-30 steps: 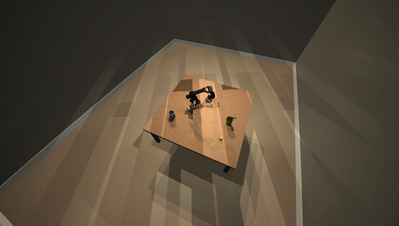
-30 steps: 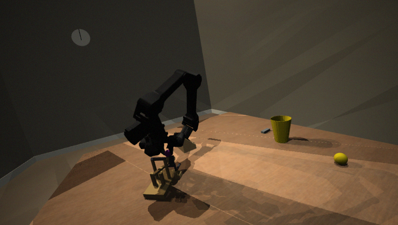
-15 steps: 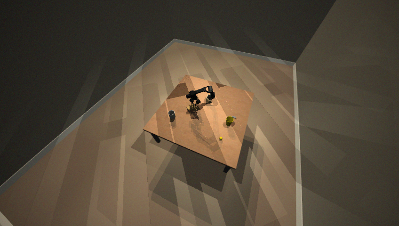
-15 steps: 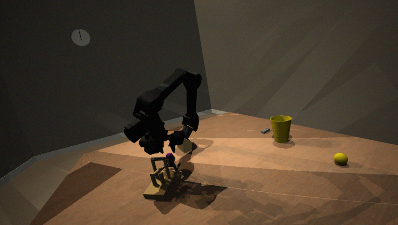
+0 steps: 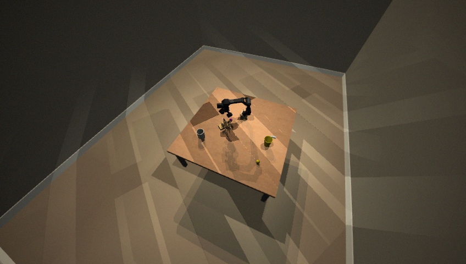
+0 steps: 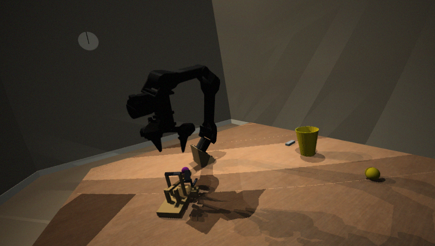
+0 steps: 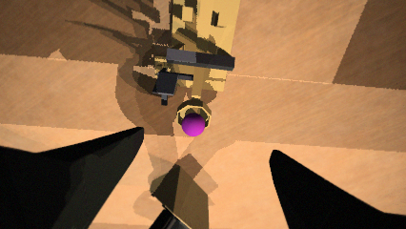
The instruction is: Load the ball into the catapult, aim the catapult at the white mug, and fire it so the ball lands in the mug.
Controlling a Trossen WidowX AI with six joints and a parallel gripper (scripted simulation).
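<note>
The pincer [image 6: 169, 145] hangs wide open well above the catapult [image 6: 175, 195], with free air between its tips and the purple ball [image 6: 184, 169] in the cup. Left of the catapult the counter [image 6: 305, 195] lies open toward the grey mug [image 5: 200, 133]. To the right, the yellow cup [image 6: 307, 140] and yellow ball [image 6: 372, 172] stand well apart, with open surface between them.
</note>
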